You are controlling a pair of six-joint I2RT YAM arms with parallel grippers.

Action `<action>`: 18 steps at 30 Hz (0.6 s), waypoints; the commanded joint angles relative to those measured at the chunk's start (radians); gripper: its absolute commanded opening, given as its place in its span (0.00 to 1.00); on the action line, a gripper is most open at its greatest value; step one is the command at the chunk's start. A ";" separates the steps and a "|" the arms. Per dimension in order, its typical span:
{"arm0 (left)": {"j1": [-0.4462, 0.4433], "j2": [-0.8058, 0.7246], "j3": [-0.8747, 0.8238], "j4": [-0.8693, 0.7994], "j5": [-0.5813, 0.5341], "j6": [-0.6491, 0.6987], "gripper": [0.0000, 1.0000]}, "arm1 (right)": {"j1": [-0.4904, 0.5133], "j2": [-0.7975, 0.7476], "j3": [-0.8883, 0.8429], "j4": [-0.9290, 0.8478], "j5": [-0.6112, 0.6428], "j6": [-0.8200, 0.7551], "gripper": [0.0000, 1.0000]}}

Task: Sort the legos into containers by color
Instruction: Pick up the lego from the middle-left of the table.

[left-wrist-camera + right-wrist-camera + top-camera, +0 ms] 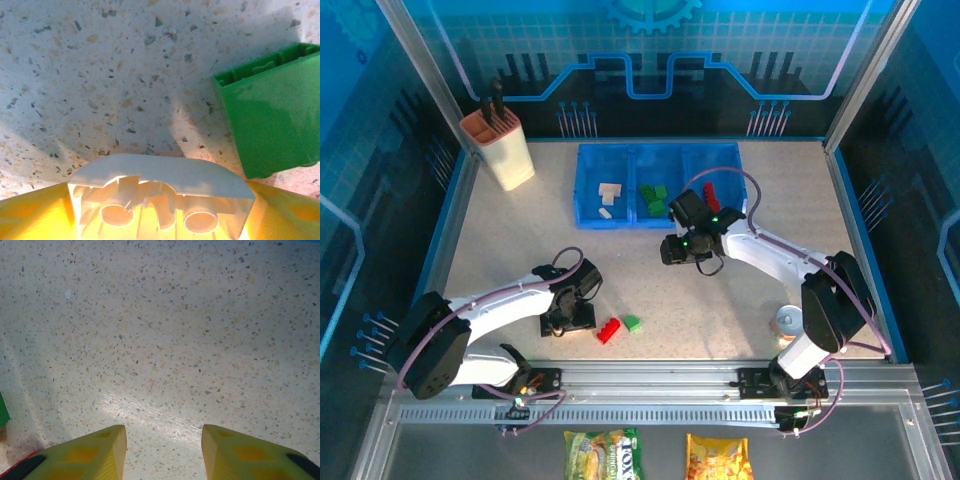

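Left wrist view: my left gripper [157,200] has its jaws either side of a cream brick [160,175] on the table [100,75], with a green brick [272,120] just to the right. I cannot tell if they grip it. My right gripper [163,450] stands moderately open, holding nothing, near the blue bins [610,218].

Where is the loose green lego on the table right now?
In the top view the green lego lies on the table near the front edge, beside and right of the red lego, with the left gripper just left of both.
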 commanded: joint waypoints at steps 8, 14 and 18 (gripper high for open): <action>-0.004 0.010 0.002 -0.009 -0.027 0.022 0.72 | 0.028 0.012 0.029 -0.023 0.020 0.019 0.45; -0.005 0.009 0.008 -0.016 -0.037 0.027 0.69 | 0.033 0.017 0.034 -0.027 0.026 0.021 0.44; -0.005 0.003 0.015 -0.024 -0.039 0.027 0.66 | 0.036 0.015 0.034 -0.030 0.028 0.023 0.44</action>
